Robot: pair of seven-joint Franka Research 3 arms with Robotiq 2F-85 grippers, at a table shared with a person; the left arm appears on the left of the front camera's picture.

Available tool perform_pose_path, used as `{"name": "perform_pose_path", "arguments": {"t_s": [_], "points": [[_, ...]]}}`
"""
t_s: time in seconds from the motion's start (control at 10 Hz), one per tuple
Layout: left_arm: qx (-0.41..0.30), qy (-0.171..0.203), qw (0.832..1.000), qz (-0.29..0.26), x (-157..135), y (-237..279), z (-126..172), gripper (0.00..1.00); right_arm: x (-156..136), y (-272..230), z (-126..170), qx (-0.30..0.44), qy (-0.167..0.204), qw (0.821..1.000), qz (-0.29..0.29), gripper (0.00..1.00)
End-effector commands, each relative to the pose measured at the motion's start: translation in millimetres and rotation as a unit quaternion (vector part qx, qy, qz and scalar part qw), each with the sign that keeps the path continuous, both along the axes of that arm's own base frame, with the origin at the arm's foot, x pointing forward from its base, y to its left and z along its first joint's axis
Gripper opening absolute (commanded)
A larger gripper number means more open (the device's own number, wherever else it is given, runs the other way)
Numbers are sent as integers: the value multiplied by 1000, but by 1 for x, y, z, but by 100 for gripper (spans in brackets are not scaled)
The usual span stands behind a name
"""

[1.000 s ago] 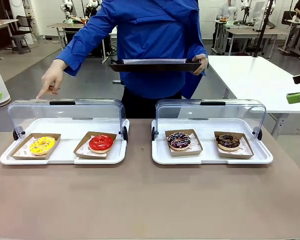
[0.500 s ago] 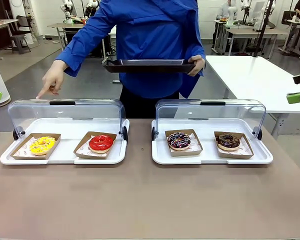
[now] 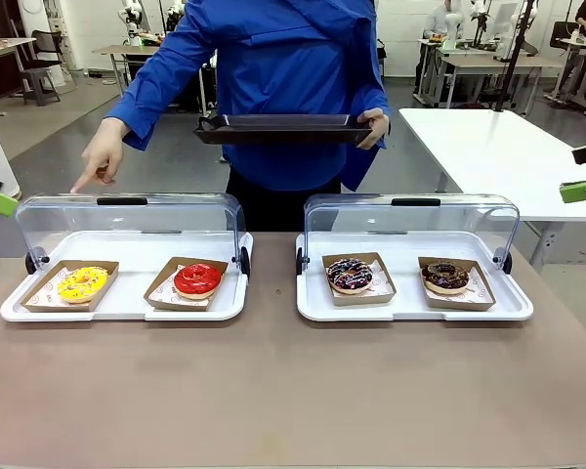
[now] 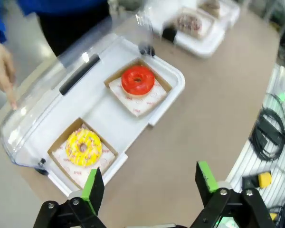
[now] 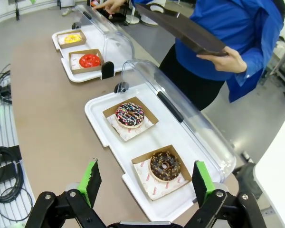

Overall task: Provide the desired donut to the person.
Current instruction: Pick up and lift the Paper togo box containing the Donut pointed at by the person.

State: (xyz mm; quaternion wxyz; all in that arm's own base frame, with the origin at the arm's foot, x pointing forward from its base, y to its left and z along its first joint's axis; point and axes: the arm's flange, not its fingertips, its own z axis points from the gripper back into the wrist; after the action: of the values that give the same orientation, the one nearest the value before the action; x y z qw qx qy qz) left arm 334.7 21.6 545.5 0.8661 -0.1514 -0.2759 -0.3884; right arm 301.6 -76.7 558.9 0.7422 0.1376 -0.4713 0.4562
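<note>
Nothing here can be read: no word, number or brand shows clearly. The only print I can spot is a faint reddish pattern on the liner [image 4: 145,99] under the red donut [image 4: 137,80] and the liner [image 4: 66,164] under the yellow donut [image 4: 83,147], in the case [image 4: 102,114] toward the left edge of the table [image 4: 199,118]. The same pattern shows on the liners [image 5: 149,183] under the dark donuts [image 5: 129,114] toward the right edge. All of it is too small and blurred to make out.

4 donuts [image 3: 82,283] [image 3: 197,278] [image 3: 350,275] [image 3: 446,277], 2 lidded cases [image 3: 137,256] [image 3: 410,311], 3 people [image 3: 293,98].
</note>
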Motion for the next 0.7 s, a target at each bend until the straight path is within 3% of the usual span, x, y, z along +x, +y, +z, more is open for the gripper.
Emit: {"name": "perform_pose_path", "arguments": {"t_s": [0.0, 0.2, 0.4, 0.6], "points": [[134, 47, 988, -61, 30, -11, -2, 100, 1, 1, 0, 4, 1, 1000, 3, 100], [225, 40, 965, -126, 41, -19, -32, 100, 1, 1, 0, 4, 1, 1000, 3, 100], [285, 1, 928, -241, 36, -8, -73, 100, 1, 1, 0, 4, 1, 1000, 3, 100], [208, -11, 941, -266, 43, 13, -93, 100, 1, 1, 0, 4, 1, 1000, 3, 100]]}}
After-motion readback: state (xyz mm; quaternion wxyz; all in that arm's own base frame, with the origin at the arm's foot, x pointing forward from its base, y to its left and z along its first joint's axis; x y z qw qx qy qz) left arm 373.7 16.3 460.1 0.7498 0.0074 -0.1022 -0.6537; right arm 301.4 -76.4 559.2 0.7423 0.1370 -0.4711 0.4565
